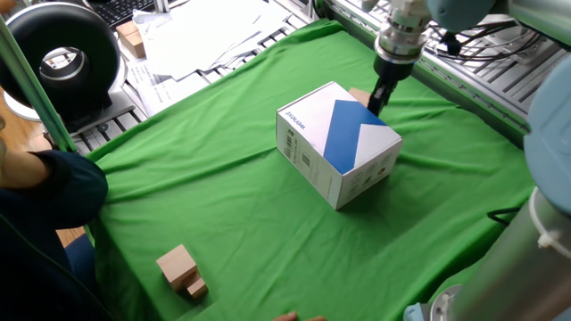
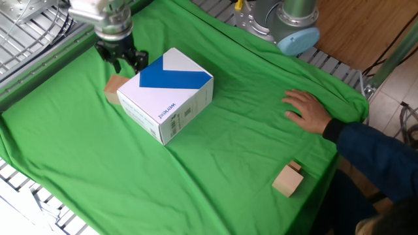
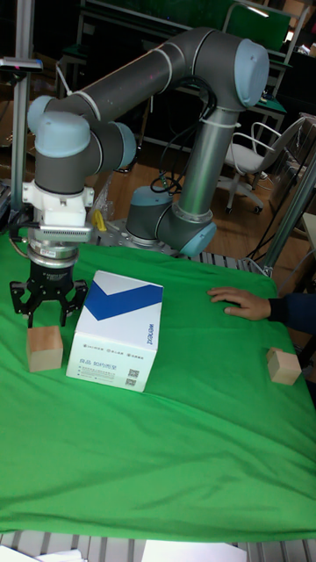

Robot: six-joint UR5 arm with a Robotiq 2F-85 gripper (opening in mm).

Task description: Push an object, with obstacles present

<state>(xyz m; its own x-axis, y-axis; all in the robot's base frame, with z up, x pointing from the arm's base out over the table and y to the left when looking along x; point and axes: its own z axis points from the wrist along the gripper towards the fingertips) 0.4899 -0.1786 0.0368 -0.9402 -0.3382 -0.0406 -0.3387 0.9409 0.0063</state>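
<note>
The object, a small light-tan wooden cube [image 2: 115, 88], sits on the green cloth against the left side of the obstacle, a white box [image 2: 167, 93] with a blue diagonal band. From the opposite side only a corner of the cube [image 1: 359, 93] shows behind the box [image 1: 337, 143]. My gripper [image 2: 126, 63] hangs open just above and behind the cube, close to the box's corner, with nothing between its fingers. In the tall fixed view the gripper [image 3: 48, 316] is right over the cube [image 3: 44, 349], left of the box [image 3: 115, 344].
A person's hand [image 2: 307, 111] rests on the cloth at the right. A tan block paired with a tinier block [image 2: 287, 179] lies near the front right corner. Metal rails [image 2: 26, 32] border the cloth [image 2: 215, 163] behind the gripper. Papers [image 1: 205, 36] lie beyond the table.
</note>
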